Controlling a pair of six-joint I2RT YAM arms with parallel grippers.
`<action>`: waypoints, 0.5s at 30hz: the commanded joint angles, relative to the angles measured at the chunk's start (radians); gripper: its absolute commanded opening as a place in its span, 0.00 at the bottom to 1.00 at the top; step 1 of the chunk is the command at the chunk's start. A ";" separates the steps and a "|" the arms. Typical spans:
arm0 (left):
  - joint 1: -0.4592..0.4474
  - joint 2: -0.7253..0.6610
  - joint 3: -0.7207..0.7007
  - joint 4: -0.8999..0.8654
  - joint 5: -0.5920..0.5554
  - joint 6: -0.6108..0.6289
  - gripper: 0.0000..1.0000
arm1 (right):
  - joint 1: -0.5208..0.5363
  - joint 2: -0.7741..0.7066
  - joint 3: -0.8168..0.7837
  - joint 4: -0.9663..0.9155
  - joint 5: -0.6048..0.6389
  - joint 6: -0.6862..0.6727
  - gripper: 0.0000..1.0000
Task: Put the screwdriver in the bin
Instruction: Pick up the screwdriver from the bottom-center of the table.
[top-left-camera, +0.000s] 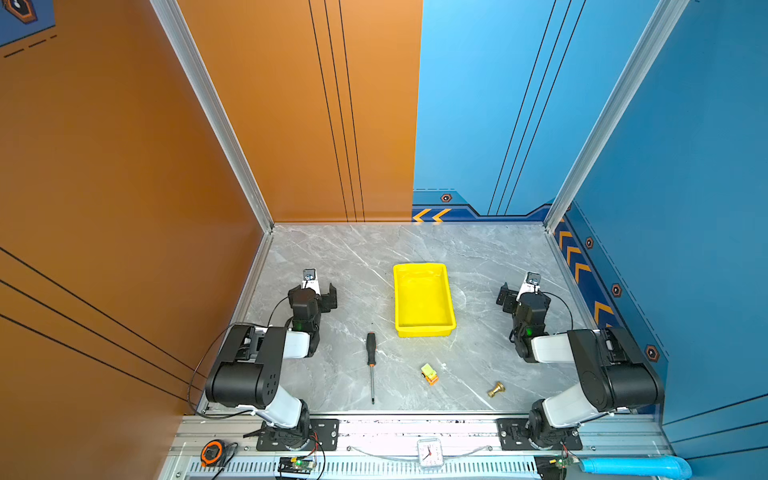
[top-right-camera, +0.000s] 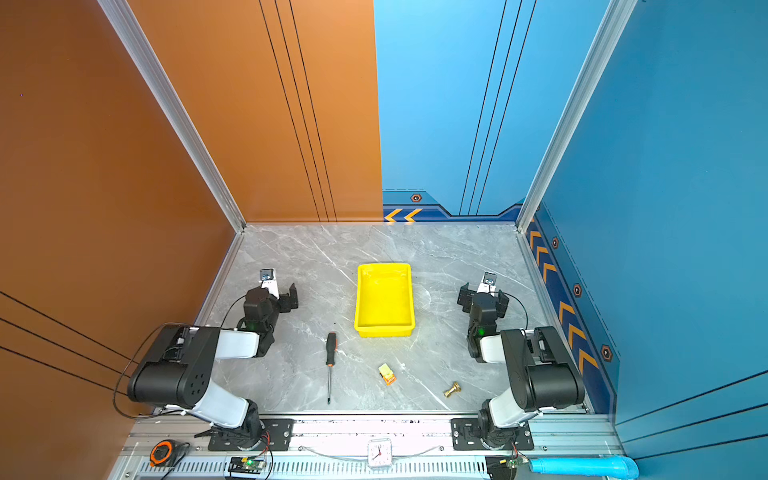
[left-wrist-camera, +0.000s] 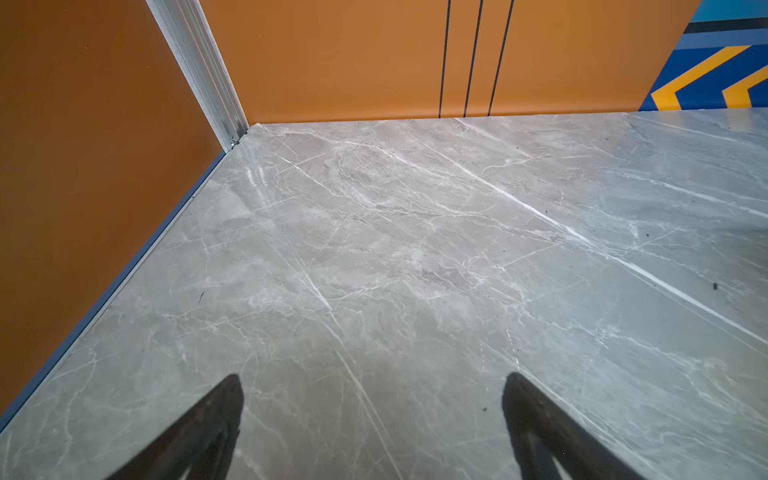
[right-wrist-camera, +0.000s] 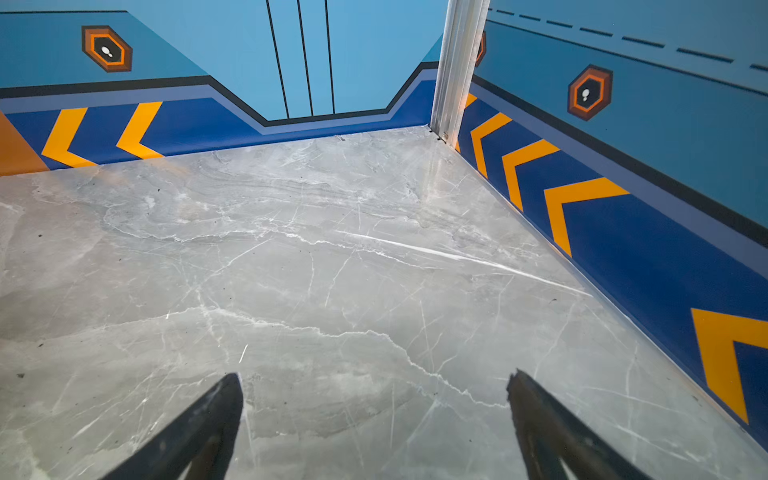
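The screwdriver (top-left-camera: 371, 365) lies flat on the grey marbled bench (top-left-camera: 357, 257) in both top views, outside the bin (top-left-camera: 424, 331). Its black handle points toward the far wall and its thin shaft toward the front rail. The handle end is near the bin's front left corner but does not touch it. The yellow bin sits about mid-bench, between the two arms.

The left pincer (left-wrist-camera: 374, 378) is to the left of the bin and well apart from the screwdriver. Its jaws are spread wide, with only bare bench showing between them in the left wrist view. The right pincer (right-wrist-camera: 375, 374), on the bin's other side, is also spread wide over bare bench and grips nothing.

A small green-and-orange toy block (top-left-camera: 429, 373) and a brass fitting (top-left-camera: 496, 389) lie toward the front, to the right of the screwdriver and apart from each other.
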 joint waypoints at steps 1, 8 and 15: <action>0.011 0.006 -0.013 0.014 0.022 0.011 0.98 | 0.000 0.010 0.009 0.003 0.025 -0.014 1.00; 0.011 0.006 -0.013 0.014 0.022 0.011 0.98 | 0.001 0.010 0.009 0.005 0.025 -0.014 1.00; 0.011 0.006 -0.012 0.014 0.022 0.013 0.98 | -0.005 0.008 0.004 0.010 0.023 -0.007 1.00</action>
